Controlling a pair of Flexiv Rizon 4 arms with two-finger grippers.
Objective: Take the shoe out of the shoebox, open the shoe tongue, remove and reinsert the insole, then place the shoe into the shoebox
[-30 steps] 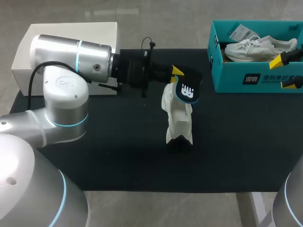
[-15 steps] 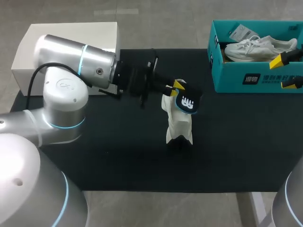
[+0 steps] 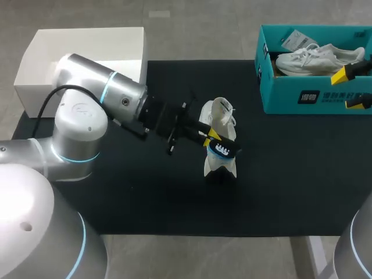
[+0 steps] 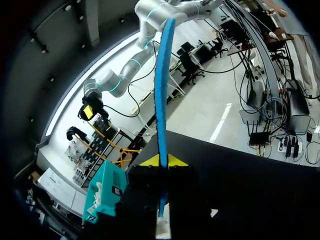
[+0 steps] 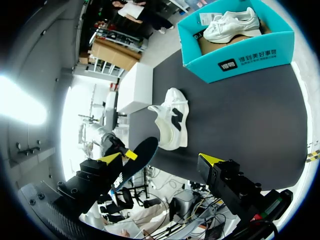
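A white shoe [image 3: 219, 125] [image 5: 171, 121] stands on its sole in the middle of the black mat [image 3: 116, 192]. My left gripper [image 3: 214, 137] [image 4: 162, 161] is shut on a dark blue insole [image 3: 224, 150] [image 4: 163, 95] [image 5: 134, 161], which it holds over the shoe's heel part. From the left wrist the insole is seen edge-on, sticking out ahead of the fingers. My right gripper [image 3: 352, 88] [image 5: 161, 159] stands open and empty at the near side of the teal shoebox [image 3: 314, 96] [image 5: 235, 57] [image 4: 102, 197]. A second white shoe [image 3: 318, 59] [image 5: 231, 24] lies in that box.
An open white box [image 3: 81, 58] [image 5: 134, 86] sits at the mat's far left corner, behind my left arm. The mat shows bare in front of the shoe and between the shoe and the teal box.
My left gripper has swung down and toward the near side with the insole, from above the shoe's front to over its heel. The shoe's opening now shows. My right arm has kept still.
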